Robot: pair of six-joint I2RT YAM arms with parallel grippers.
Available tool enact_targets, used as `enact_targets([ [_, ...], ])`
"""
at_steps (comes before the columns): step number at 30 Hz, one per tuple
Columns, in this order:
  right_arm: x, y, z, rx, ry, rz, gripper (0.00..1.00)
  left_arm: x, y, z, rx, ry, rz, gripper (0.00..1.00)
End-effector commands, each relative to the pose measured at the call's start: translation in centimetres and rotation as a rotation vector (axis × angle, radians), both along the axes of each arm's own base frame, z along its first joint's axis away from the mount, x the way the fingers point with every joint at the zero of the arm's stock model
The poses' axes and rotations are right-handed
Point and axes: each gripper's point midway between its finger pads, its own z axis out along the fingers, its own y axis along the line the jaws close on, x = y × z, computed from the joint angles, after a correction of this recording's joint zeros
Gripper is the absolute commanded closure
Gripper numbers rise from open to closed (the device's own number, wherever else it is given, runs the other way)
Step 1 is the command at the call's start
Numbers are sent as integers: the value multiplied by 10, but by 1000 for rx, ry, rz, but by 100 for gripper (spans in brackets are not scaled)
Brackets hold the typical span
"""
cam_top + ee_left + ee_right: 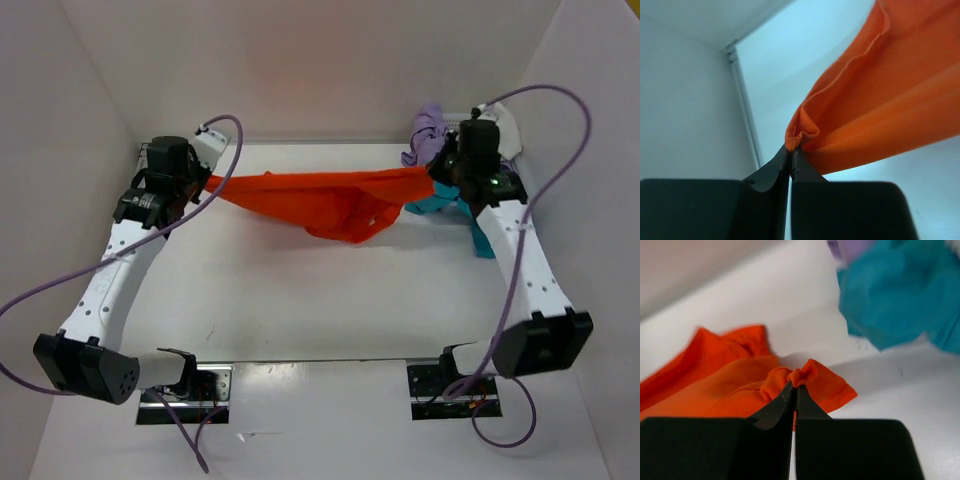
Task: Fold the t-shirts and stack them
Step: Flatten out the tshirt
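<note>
Because the orange t-shirt point(320, 200) is soft, light and floppy, it probably sags wherever nothing holds it up, so its edges and corners look like the best spots to pinch. It is plain bright orange, with long wrinkles and a droopy lump in the middle. It hangs like a hammock between the two sets of jaws, with the lump dipping toward the white table point(300, 300). The left gripper point(791, 150) is squeezed tight on a little bunch of orange cloth right at its tips. The right gripper point(795, 385) pinches another orange bunch the same way. Just past the right jaws lies a crumpled teal-blue t-shirt point(890, 295), and a lavender t-shirt point(428, 125) sits beyond that.
</note>
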Motion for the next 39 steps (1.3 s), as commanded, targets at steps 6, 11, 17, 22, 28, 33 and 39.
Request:
enact_targets([
  [6, -43, -26, 140, -103, -308, -20, 100, -21, 67, 122, 88, -231, 177, 100],
  [11, -69, -26, 191, -138, -425, 4, 100, -37, 68, 165, 66, -306, 186, 100],
  [17, -109, -27, 257, -151, -577, 5, 100, -66, 68, 218, 39, -403, 184, 100],
  [22, -139, -25, 314, -118, -721, 16, 100, -93, 72, 269, 21, -532, 201, 100],
  [28, -110, -9, 315, -111, -692, 61, 100, -83, 67, 264, 15, -514, 171, 100],
  [33, -40, 20, 253, -120, -507, 123, 100, -42, 57, 190, 13, -321, 135, 100],
  [39, 44, 48, 161, -148, -276, 192, 100, 30, 60, 86, 32, -104, 139, 100],
])
